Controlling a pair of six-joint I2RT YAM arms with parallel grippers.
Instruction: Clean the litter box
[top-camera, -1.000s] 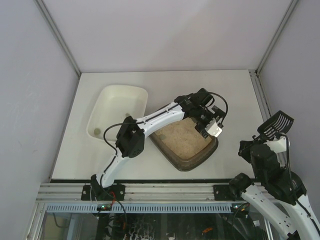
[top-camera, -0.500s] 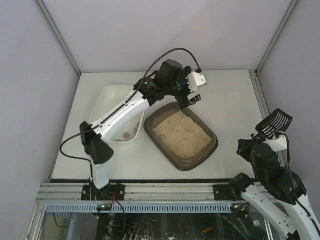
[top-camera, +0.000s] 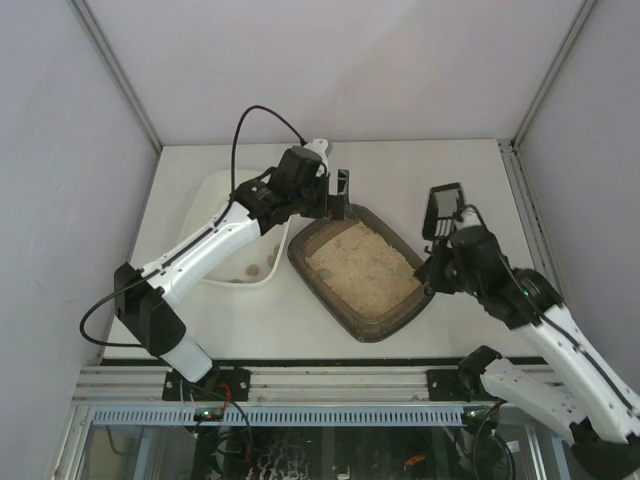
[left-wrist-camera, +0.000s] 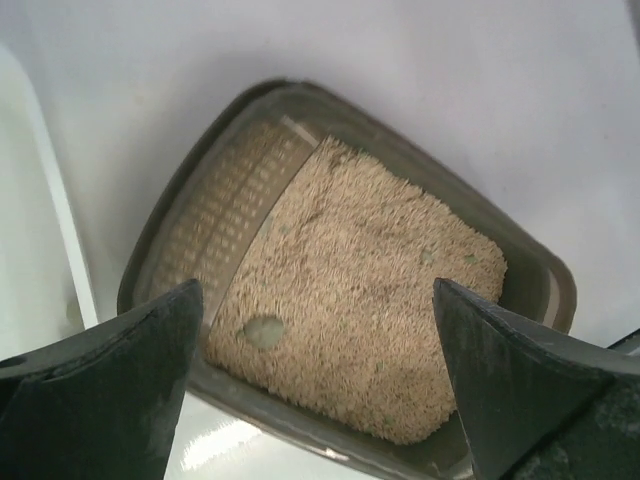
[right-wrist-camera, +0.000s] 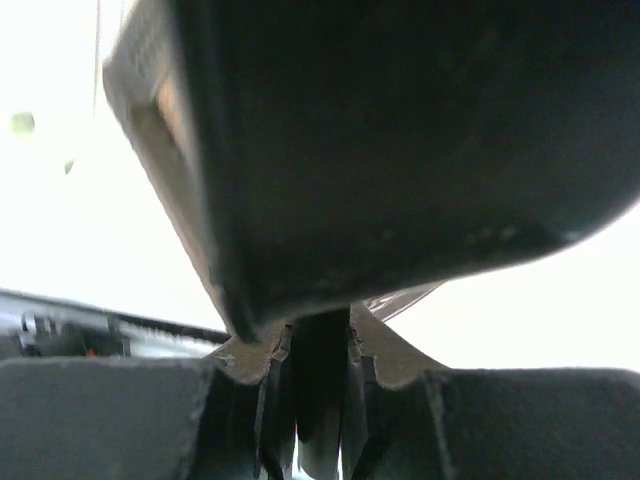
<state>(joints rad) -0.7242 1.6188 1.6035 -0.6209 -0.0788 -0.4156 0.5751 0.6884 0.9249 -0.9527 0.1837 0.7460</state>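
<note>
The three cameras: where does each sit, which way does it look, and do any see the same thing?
Top external: above and behind the arms, looking down on the table; both the left gripper and right gripper show.
Left wrist: on the left arm, looking down into the litter box; its two open fingers frame the lower corners.
Right wrist: on the right arm; the dark scoop it grips fills the view.
Shared: top external and left wrist both show the litter box and white tray.

Looks like a robotics lab test cell: closed in by plain pale panels (top-camera: 330, 60) on metal corner posts (top-camera: 115, 73), with a white counter (top-camera: 440, 165) edged by aluminium rail (top-camera: 330, 380) carrying bolted arm bases (top-camera: 205, 384).
</note>
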